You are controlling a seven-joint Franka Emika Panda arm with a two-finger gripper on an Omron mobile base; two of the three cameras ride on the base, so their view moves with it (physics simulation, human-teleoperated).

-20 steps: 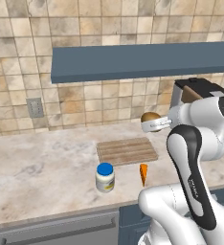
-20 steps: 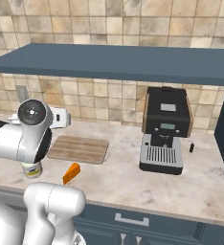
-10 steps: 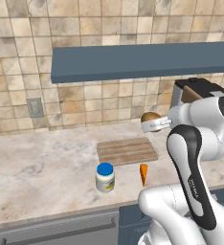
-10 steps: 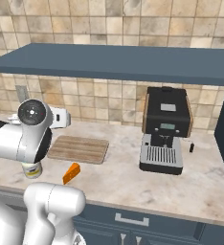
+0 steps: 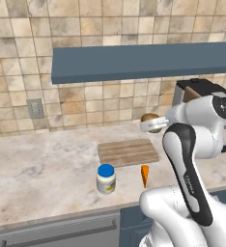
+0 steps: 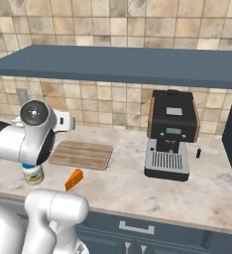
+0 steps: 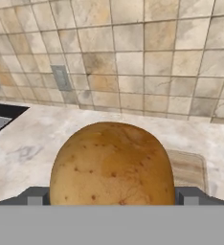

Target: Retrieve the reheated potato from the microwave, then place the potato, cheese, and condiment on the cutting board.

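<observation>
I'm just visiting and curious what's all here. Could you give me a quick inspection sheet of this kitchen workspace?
Surface: beige marbled counter, level.
Job's things: golden-brown oval potato between the fingers, above the counter; light wooden cutting board bare; white jar with blue lid and orange cheese wedge on the counter, off the board.
Clutter: black-and-silver coffee machine.
Grippers: gripper closed on the potato.
Cables: nothing seen.
Surroundings: tan tiled wall, blue shelf, wall outlet.
</observation>
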